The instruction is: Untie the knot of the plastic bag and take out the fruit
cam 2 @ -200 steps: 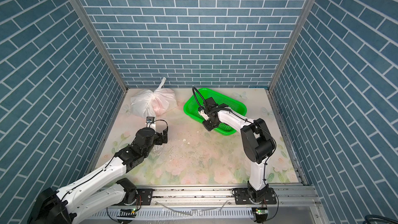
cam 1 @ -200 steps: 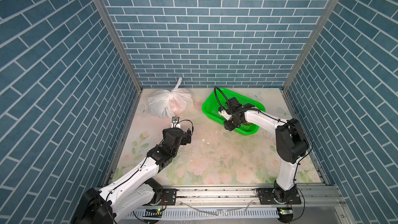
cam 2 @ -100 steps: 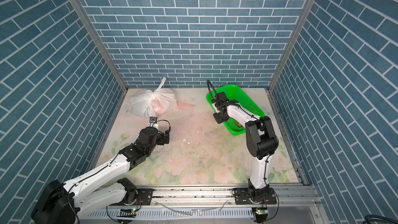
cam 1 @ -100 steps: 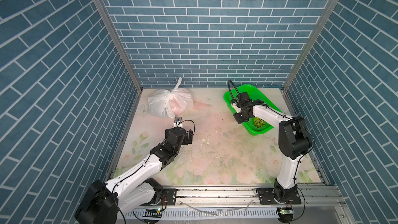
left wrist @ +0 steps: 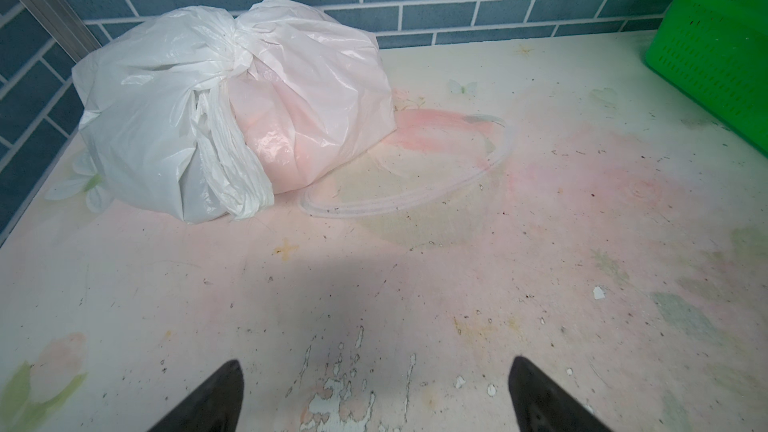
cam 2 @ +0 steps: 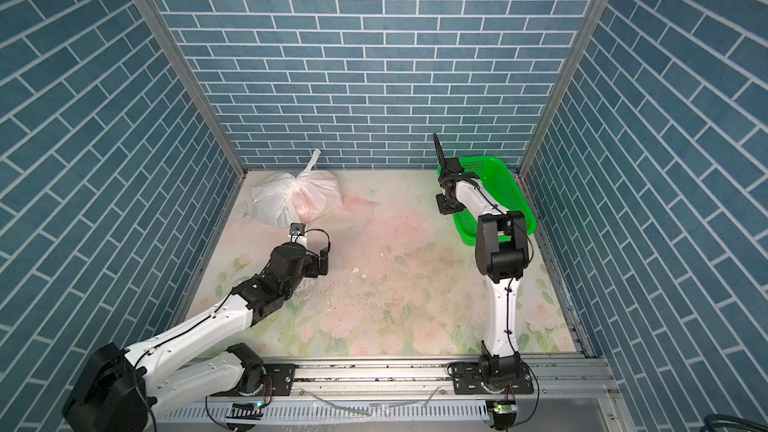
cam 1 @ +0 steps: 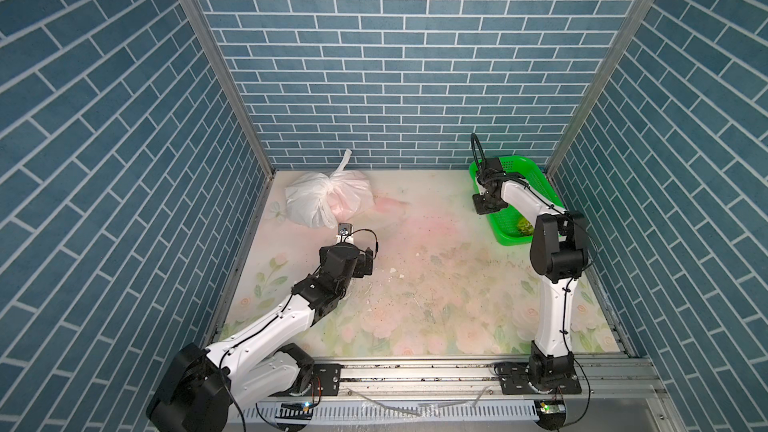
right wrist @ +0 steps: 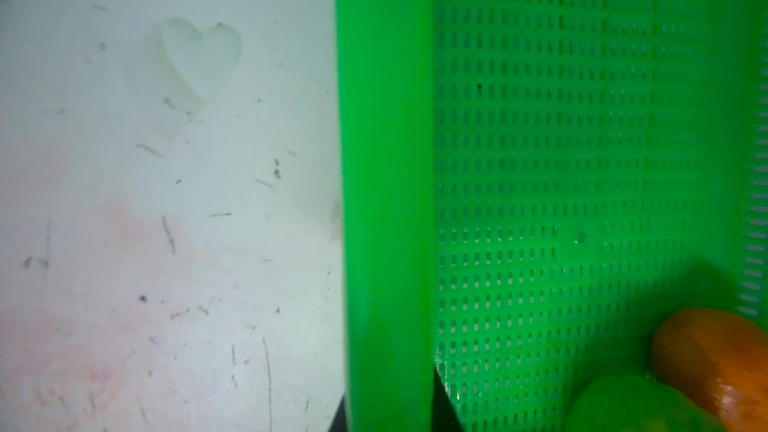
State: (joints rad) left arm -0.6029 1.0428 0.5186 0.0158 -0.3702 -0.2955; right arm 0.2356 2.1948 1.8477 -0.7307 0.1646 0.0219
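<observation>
Where the plastic bag (cam 1: 324, 201) lies: at the far left corner of the table (cam 1: 436, 284), close to the back wall, bulging and closed.
Knot (left wrist: 239, 51): on top of the bag, pulled tight. One twisted white tail sticks up toward the wall, and a broad handle strip hangs down the near side.
Fruit (left wrist: 274, 118): inside the bag. A pinkish bulk shows through the film on its right half, but I cannot tell which kind it is.
Left gripper (left wrist: 376, 363): low over the table, on the near side of the bag and apart from it. It points at the bag with its fingers spread wide and nothing between them.
Green basket (cam 1: 505, 238): in the far right corner, with its long side along the right wall.
Right gripper (right wrist: 388, 409): at the basket's left wall. In the right wrist view a dark finger shows on each side of the wall, pinching it.
Basket contents: a yellow-green ball (cam 1: 524, 225) at the near end, with an orange piece (right wrist: 715, 351) touching it.
</observation>
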